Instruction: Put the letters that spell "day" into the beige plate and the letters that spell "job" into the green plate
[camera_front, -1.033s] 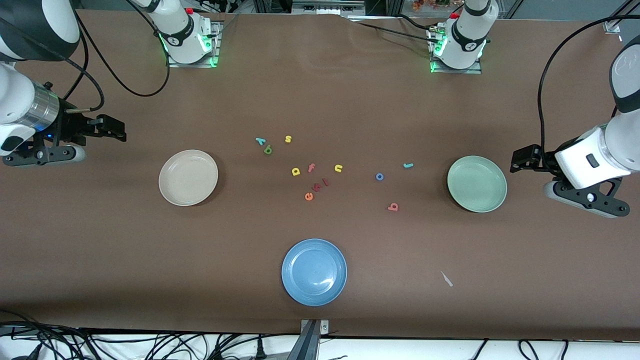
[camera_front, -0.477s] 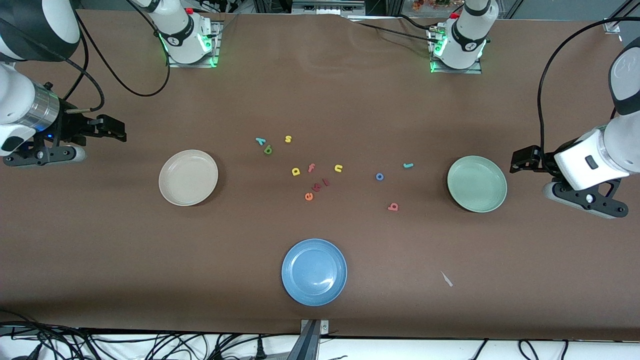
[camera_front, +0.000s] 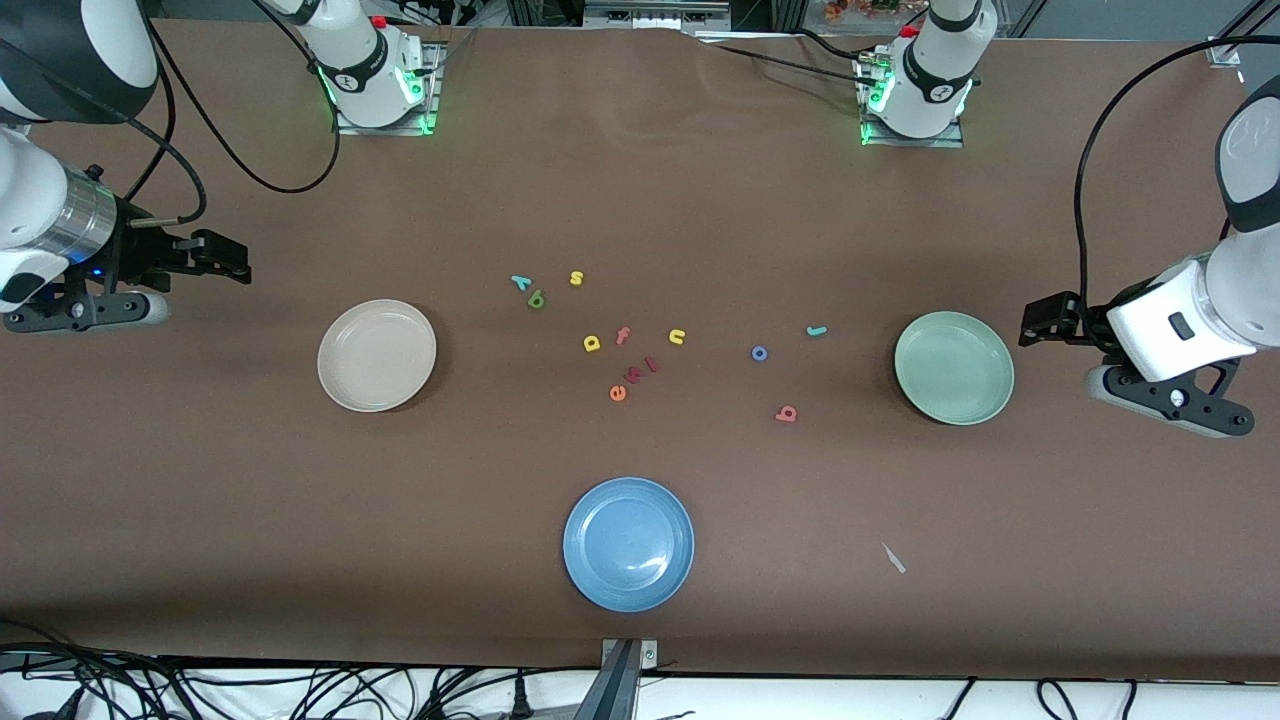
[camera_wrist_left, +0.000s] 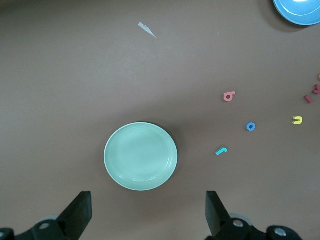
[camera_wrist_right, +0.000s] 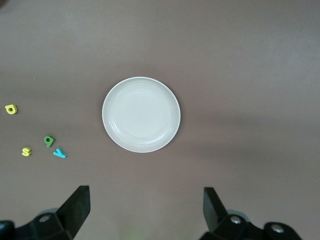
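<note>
Start of sorting: beige plate (camera_front: 376, 355) and green plate (camera_front: 953, 367) seemingly bare. All 6 needed letters lie between them: d (camera_front: 591, 343), a (camera_front: 536, 299), y (camera_front: 520, 282) around the beige plate's 2 o'clock; j (camera_front: 816, 330), o (camera_front: 759, 353), b (camera_front: 786, 413) toward the green plate's 9 o'clock. Left pincer (camera_wrist_left: 147, 212) over the worktop (camera_front: 640, 200) by the green plate, right pincer (camera_wrist_right: 145, 210) by the beige; both spread wide, empty.

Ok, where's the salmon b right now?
Front view: the salmon b lies on the table toward the left arm's end, nearer the camera than the blue o.

We see the beige plate (camera_front: 376, 355) toward the right arm's end, bare; the green plate (camera_front: 953, 367) toward the left arm's end, bare; between them lie the yellow d (camera_front: 592, 343), olive a (camera_front: 537, 299) close to the teal y (camera_front: 521, 282), then blue o (camera_front: 759, 353), teal j (camera_front: 817, 330) and salmon b (camera_front: 787, 413) nearer the green plate
</note>
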